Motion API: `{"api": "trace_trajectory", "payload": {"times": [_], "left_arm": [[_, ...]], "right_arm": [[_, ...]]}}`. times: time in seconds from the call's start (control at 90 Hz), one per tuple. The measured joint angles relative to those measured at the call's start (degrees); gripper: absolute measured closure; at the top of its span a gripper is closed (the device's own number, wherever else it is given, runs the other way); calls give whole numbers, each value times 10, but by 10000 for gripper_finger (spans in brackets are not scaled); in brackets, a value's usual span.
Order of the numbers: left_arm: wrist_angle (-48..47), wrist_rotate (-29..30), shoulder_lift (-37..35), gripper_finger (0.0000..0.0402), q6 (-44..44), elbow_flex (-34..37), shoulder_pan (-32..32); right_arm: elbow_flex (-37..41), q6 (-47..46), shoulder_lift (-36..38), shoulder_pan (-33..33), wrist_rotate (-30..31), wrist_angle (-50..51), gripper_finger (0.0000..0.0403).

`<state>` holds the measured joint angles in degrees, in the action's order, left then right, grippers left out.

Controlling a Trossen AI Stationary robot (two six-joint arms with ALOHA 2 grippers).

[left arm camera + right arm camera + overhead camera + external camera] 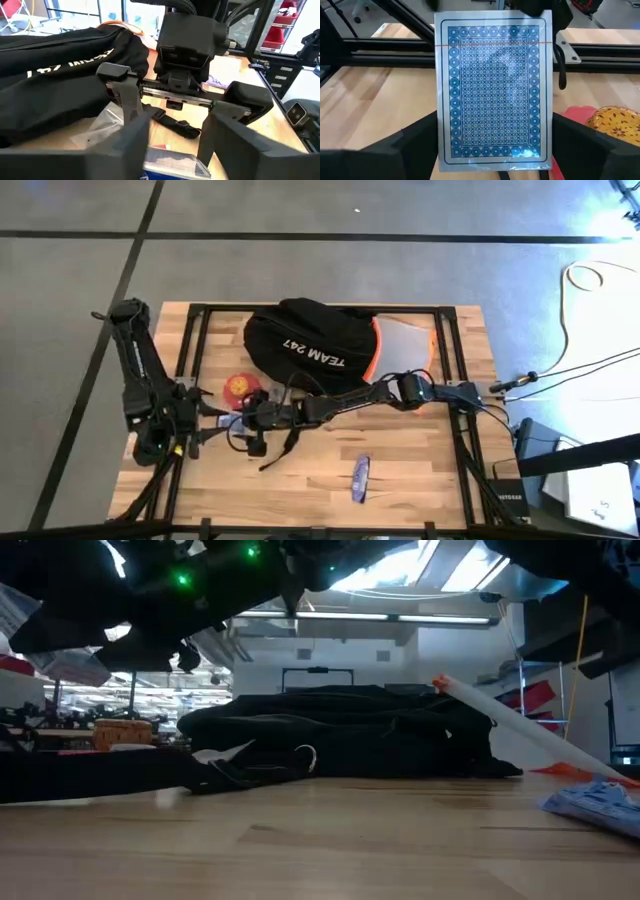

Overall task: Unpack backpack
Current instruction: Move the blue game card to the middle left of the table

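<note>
Right end effector [258,418] beside backpack [305,340]

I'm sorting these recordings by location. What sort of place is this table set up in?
Probably a workshop or lab hall, not a home. The wooden table stands on a grey concrete floor marked with dark lines, cables trail beside it, and the low view shows skylights and cluttered shelves behind the backpack.
</note>
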<state>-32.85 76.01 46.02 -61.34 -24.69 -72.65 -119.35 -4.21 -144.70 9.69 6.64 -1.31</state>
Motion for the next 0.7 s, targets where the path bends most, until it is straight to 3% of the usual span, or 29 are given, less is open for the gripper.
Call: {"api": "trace_trajectory", "payload": {"times": [0.144,0.2,0.7], "left_arm": [[0,-28,0,366,-1,0,11],[0,-40,0,389,-4,0,17],[-10,-130,0,402,-2,0,64]], "right_arm": [[0,0,0,0,-2,7,91],[0,0,0,0,-2,8,91],[0,0,0,0,4,7,91]]}}
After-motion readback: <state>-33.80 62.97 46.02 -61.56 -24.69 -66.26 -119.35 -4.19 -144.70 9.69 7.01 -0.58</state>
